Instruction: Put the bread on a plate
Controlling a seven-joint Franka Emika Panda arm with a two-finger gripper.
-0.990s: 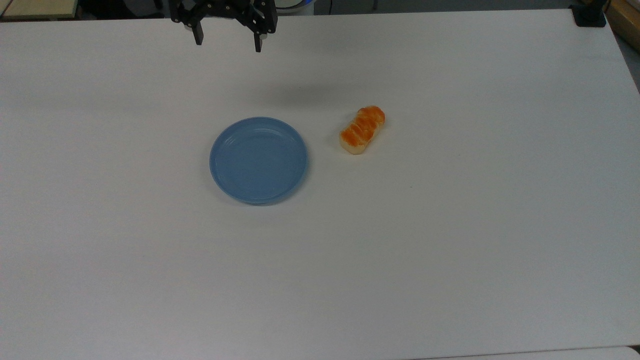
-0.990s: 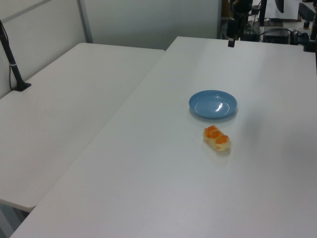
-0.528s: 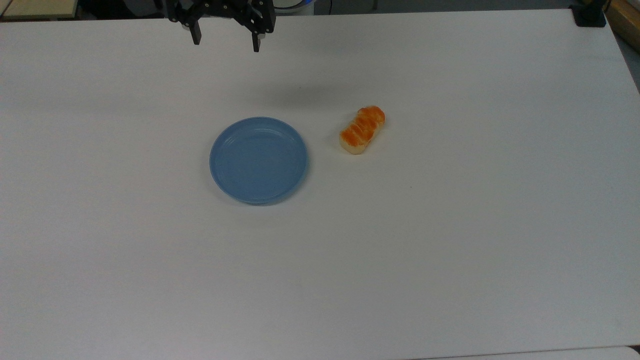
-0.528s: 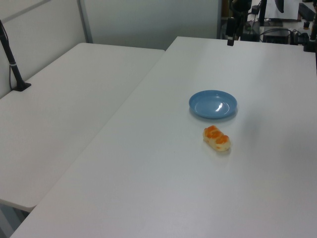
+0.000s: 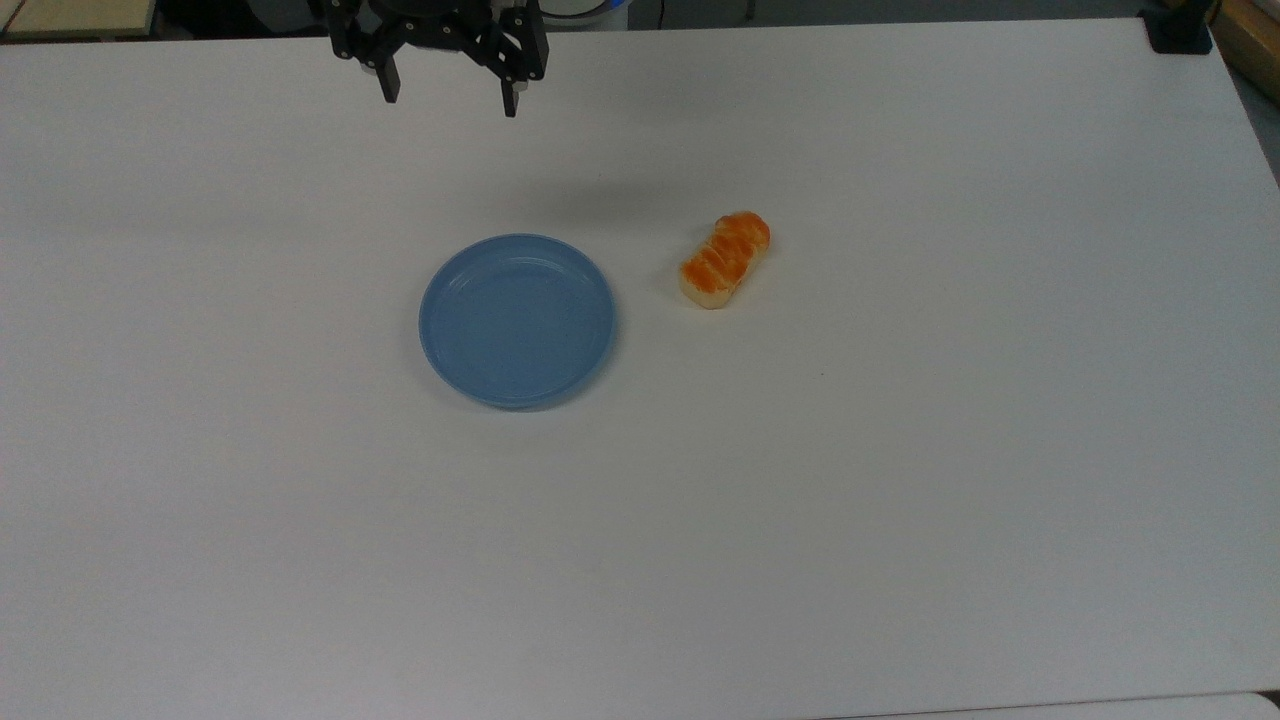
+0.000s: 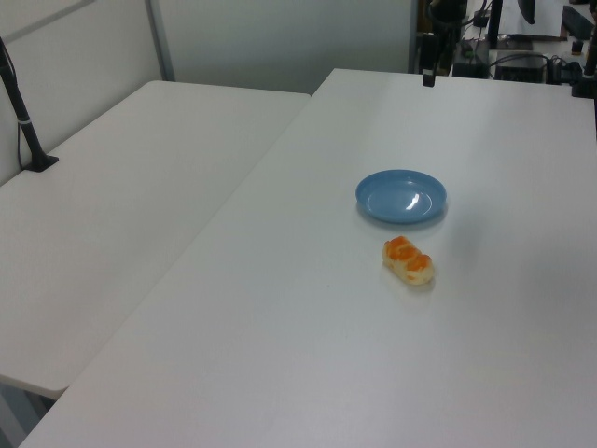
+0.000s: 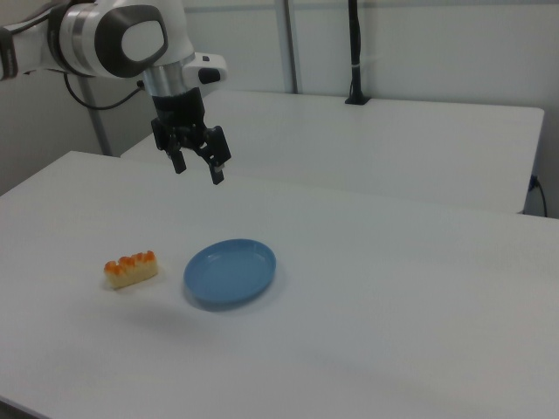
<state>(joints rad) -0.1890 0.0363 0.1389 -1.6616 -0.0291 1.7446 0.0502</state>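
The tool (image 5: pixel 447 98) has kept its height, fingers spread, holding nothing, high above the surface (image 5: pixel 900 450). The bread (image 5: pixel 724 260) lies beside the plate (image 5: pixel 517 320), apart; likely light, soft, best pinched across its pale sides.

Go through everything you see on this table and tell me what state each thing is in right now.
bread: lying flat on the table, orange top up, ungripped, apart from the plate.
plate: upright on the table, nothing on it.
gripper: open, holding nothing, raised above the table's far edge in the top view, away from both bread and plate.
table: white, bearing the plate and bread.
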